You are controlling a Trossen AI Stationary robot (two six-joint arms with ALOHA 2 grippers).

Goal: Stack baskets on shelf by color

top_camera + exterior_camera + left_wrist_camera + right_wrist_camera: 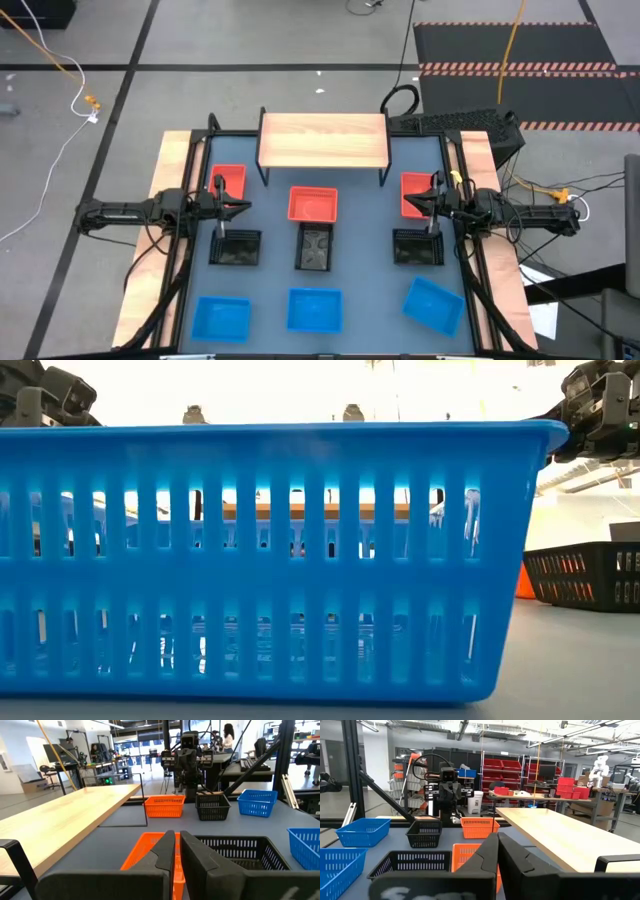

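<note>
Left pincer (pixel 243 207) clenched, empty; right pincer (pixel 412 204) likewise. Your nearest start: left red basket (pixel 229 181) below the left pincer shelf-side, shelf (pixel 323 139) just beyond.

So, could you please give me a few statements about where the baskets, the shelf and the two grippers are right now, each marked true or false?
1. The shelf has no baskets on it. True.
2. The three blue baskets sit in the row nearest the shelf. False: they form the row farthest from it; the red baskets are nearest.
3. The left gripper holds a black basket. False: it is shut on nothing, above the left red basket's edge.
4. The right gripper is shut and empty. True.
5. The three black baskets are stacked together. False: they lie apart in the middle row.
</note>
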